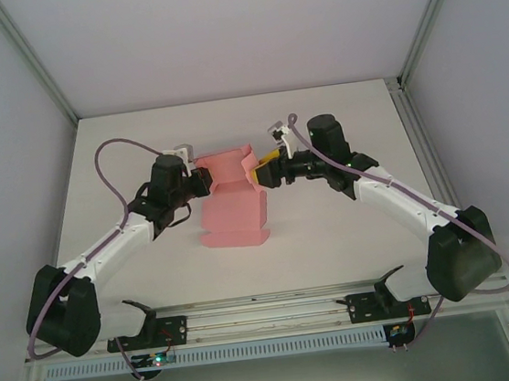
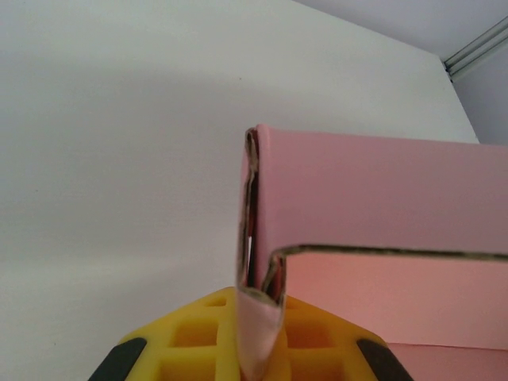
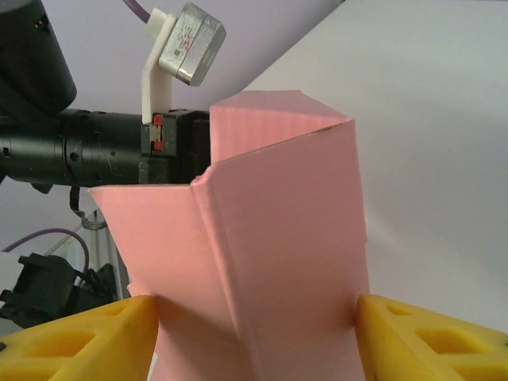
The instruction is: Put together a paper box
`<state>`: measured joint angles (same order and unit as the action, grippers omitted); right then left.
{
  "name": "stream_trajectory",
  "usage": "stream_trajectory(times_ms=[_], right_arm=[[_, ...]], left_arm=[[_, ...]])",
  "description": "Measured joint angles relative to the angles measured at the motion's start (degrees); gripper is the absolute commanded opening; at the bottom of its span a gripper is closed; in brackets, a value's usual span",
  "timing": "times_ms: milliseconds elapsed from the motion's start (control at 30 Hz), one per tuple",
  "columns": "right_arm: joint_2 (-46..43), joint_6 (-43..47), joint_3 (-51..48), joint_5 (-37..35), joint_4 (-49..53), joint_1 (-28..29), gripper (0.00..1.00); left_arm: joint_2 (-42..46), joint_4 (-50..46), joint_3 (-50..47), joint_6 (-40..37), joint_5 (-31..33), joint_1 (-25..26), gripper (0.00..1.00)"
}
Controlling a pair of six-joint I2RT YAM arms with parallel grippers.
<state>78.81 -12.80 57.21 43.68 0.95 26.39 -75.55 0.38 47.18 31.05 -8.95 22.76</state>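
Paper box [image 1: 233, 196] pinched by the left end effector, half folded.

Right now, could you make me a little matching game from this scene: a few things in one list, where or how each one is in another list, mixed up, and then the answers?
Things:
1. paper box
2. left pincer
3. right pincer
4. table

Places or states:
A. white, bare at the far end
B. pink, partly folded, far walls raised
C. grips the box's left wall
D. yellow fingers around the box's right corner

Pairs: 1-B, 2-C, 3-D, 4-A
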Motion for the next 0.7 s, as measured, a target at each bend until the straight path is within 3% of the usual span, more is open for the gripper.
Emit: stream_trajectory(times_ms=[300,700], right_arm=[[0.0,-0.09,0.07,2.84,-0.42,0.11,0.69],[1.09,-0.07,1.03,0.59,0.74,0.42,0.64]], left_arm=[[-0.9,-1.18,1.22,-0.02,0.44,0.0,0.0],[-2.62,-1.29,2.05,0.02,-0.59,0.0,0.0]])
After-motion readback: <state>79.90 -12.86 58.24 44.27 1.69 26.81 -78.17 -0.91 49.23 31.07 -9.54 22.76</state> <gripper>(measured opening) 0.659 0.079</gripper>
